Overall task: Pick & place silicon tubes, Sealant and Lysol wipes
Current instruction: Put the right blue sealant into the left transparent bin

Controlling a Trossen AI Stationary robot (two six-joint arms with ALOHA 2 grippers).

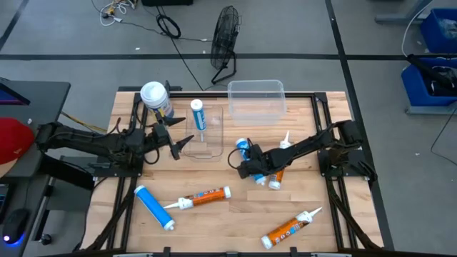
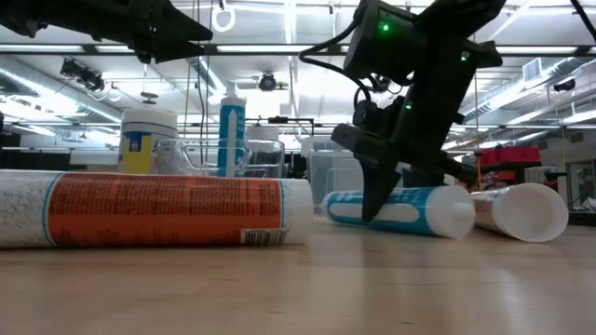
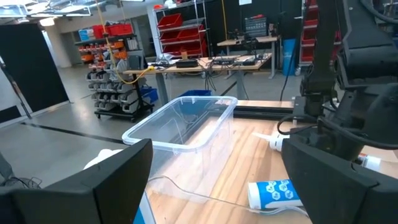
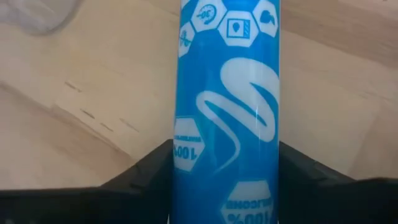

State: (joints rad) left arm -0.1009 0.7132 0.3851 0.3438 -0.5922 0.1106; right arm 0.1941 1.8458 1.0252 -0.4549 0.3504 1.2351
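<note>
My right gripper is shut on a blue silicone tube that lies on the table mid-right; the tube also shows in the low view. My left gripper is open and empty, above the table beside a small clear container. In that container a second blue tube stands upright. The Lysol wipes canister, with a white lid, stands on its base at the far left. A third blue tube and two orange sealant tubes lie on their sides near the front. My right gripper pinches the blue tube's barrel between its two fingers, one on each long side. The fingers come from above, slanting from the table's right, and lie across the tube. The tube lies on its side on the table.
A large clear bin stands at the far middle. Another orange tube lies under my right arm next to the held tube. A black fan and cables lie on the floor beyond the far edge.
</note>
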